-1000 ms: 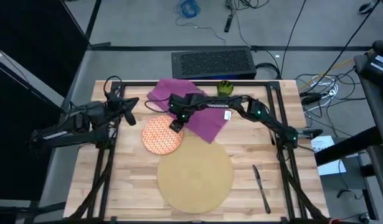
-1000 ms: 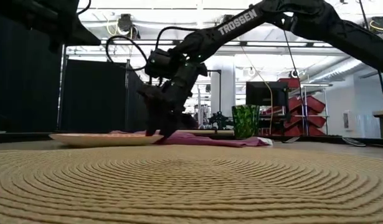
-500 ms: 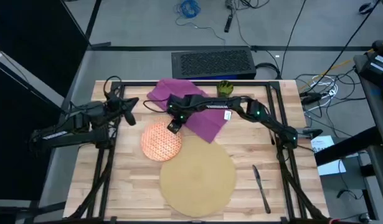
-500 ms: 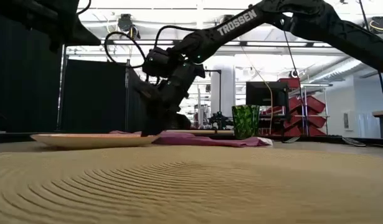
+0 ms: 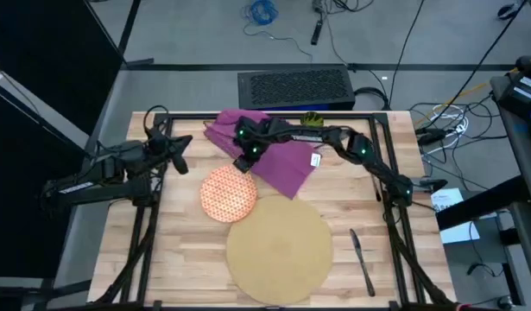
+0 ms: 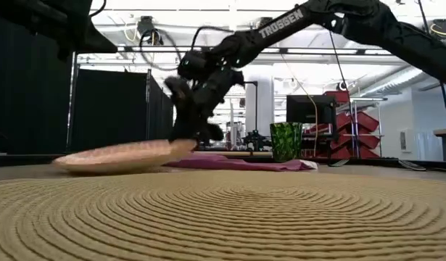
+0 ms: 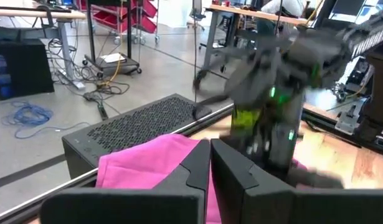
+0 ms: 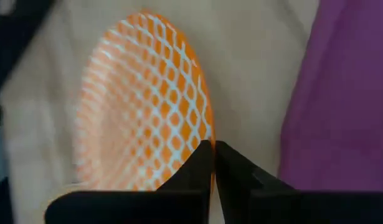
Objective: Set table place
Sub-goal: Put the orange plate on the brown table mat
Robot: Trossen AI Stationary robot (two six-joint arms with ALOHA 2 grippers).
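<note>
The orange-and-white plate [image 5: 229, 194] is gripped at its far rim by the right hand [image 5: 244, 161], whose fingers [image 8: 203, 168] are pinched onto the edge. In the low view the plate [image 6: 121, 155] is tilted, its rim nearest the hand raised and its opposite edge low by the desk [image 5: 170, 250]. From above, the plate is seen just beside the far-left edge of the round tan mat [image 5: 280, 250], and contact between the two cannot be told. The purple napkin [image 5: 282, 164] is spread just behind the plate, under the right arm, and the green cup [image 6: 285, 141] is set upright beyond it. The knife [image 5: 362, 261] is laid to the right of the mat. The left hand [image 5: 180, 154] is held over the desk's left side, its fingers [image 7: 197, 168] closed on nothing.
</note>
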